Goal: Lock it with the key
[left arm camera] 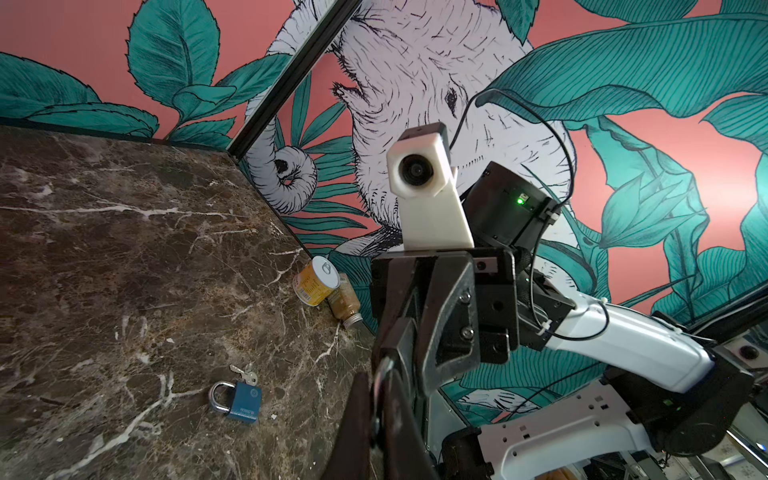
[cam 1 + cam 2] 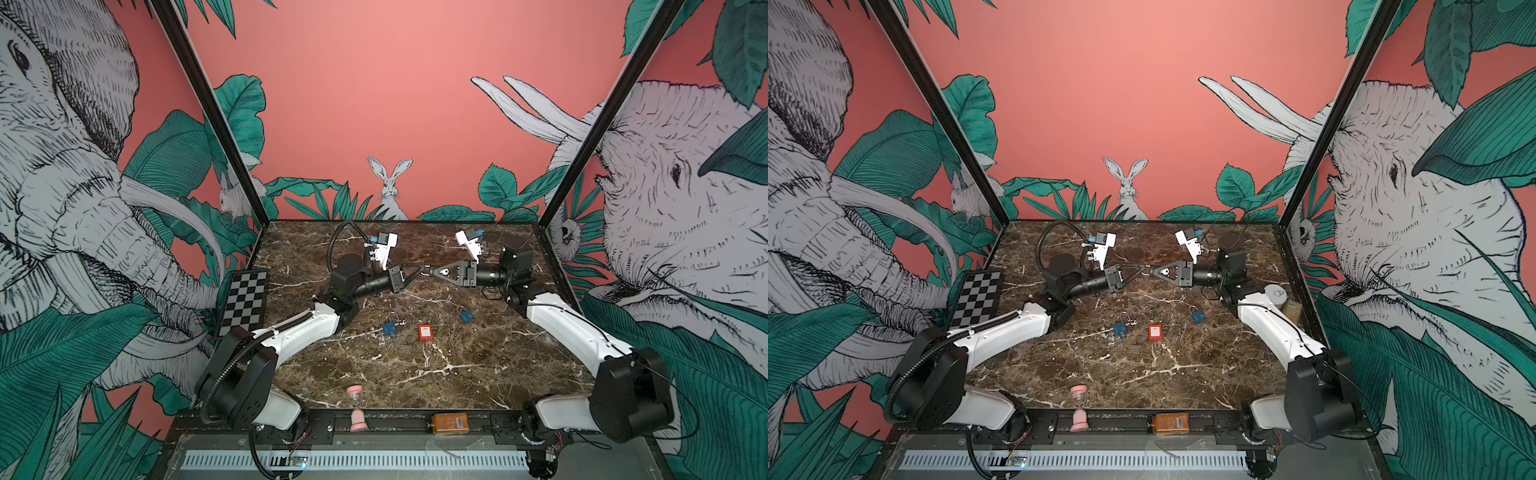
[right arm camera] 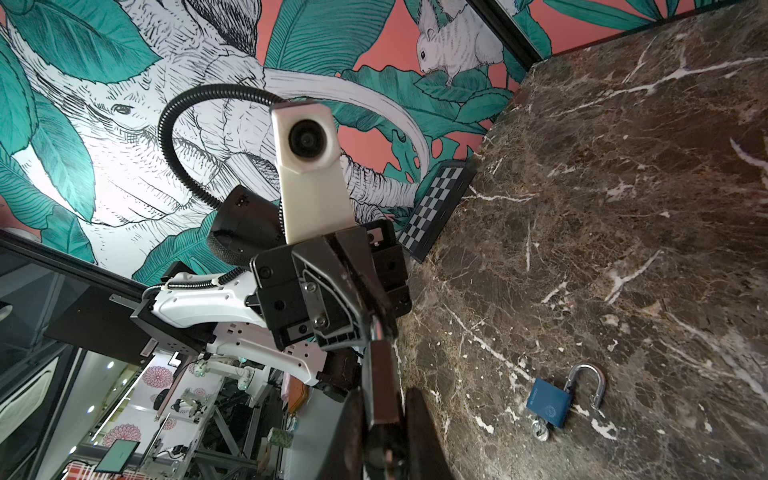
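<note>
Above table (image 2: 415,374), padlock (image 3: 381,376) horizontal, shackle (image 2: 425,272) leftward.

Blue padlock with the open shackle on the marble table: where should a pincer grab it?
Probably the body of the blue padlock, across its two narrow edges, from straight above. It lies flat on the brown marble table, while its open silver shackle and key ring look thin and loose.
</note>
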### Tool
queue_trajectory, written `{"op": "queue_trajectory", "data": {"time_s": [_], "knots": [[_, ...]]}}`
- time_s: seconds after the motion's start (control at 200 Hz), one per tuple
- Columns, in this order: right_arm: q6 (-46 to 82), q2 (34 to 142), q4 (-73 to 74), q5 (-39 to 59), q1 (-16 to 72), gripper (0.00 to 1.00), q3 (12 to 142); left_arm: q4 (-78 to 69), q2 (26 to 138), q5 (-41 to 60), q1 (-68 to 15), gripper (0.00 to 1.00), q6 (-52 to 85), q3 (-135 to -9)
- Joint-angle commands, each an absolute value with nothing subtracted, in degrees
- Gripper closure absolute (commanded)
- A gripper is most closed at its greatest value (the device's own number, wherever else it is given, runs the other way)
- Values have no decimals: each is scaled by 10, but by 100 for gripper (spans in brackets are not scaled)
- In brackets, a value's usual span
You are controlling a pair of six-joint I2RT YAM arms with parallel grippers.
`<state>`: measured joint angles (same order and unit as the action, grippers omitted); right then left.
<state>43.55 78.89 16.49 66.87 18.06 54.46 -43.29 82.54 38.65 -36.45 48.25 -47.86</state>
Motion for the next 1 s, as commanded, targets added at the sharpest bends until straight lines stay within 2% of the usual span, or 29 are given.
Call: {"op": "queue_trajectory", "data": {"time_s": [0.0,0.37,0.535,0.92,0.995], "knots": [[444,824,230,596,214,100,571,-475,833,505,-427,100,490,-500],[444,878,230,606,251,100,599,-461,828,498,-428,100,470,-490],[455,886,249,599,288,100,570,-482,821,447,-411,100,473,-465],[478,845,275,532,264,100,518,-447,824,467,-385,100,467,-479],[496,845,304,524,262,100,512,-460,825,471,-384,93,477,-476]]}}
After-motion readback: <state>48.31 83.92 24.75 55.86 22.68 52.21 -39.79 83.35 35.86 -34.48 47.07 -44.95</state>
